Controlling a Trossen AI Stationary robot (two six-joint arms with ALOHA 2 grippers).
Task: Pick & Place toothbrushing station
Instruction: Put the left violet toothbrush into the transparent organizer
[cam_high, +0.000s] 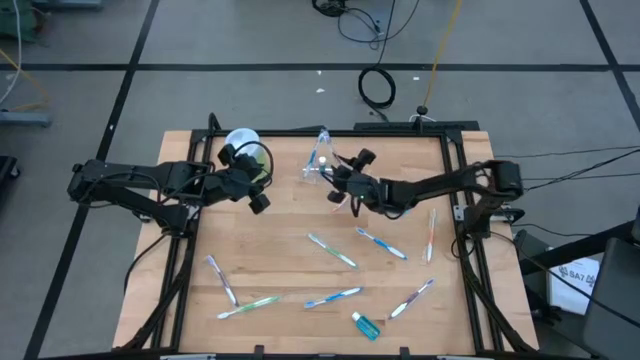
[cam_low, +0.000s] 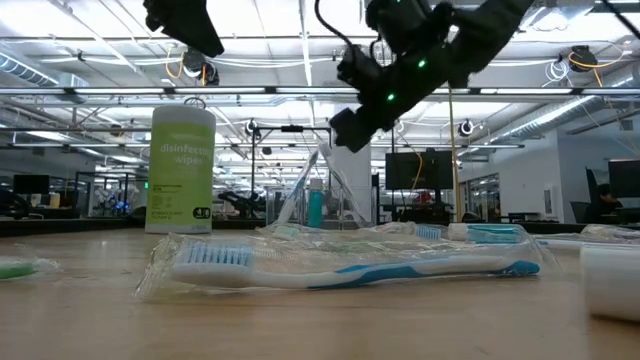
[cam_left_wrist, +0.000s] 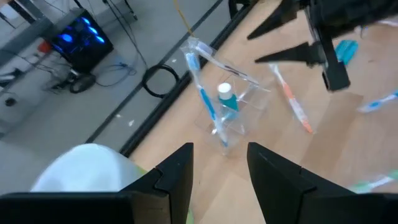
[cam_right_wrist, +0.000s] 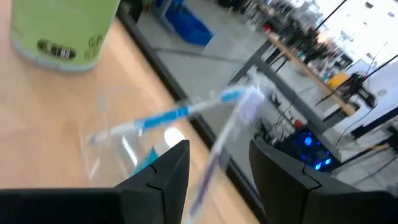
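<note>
Clear holder (cam_high: 318, 163) stands at the table's (cam_high: 290, 230) 12 o'clock edge, holding two wrapped toothbrushes (cam_left_wrist: 202, 93) and a blue white-capped bottle (cam_left_wrist: 227, 99). The left wrist view shows these contents; the high view gives the holder's shape and a blue brush inside. Right gripper (cam_high: 345, 172) hovers at the holder's 3 o'clock, fingers spread, empty. Left gripper (cam_high: 248, 177) waits above the green wipes canister (cam_high: 247, 153), fingers spread. Loose toothbrushes (cam_high: 333, 250) and another bottle (cam_high: 365, 325) lie toward 6 o'clock. In the low view, a wrapped blue brush (cam_low: 350, 265) partly screens the holder.
</note>
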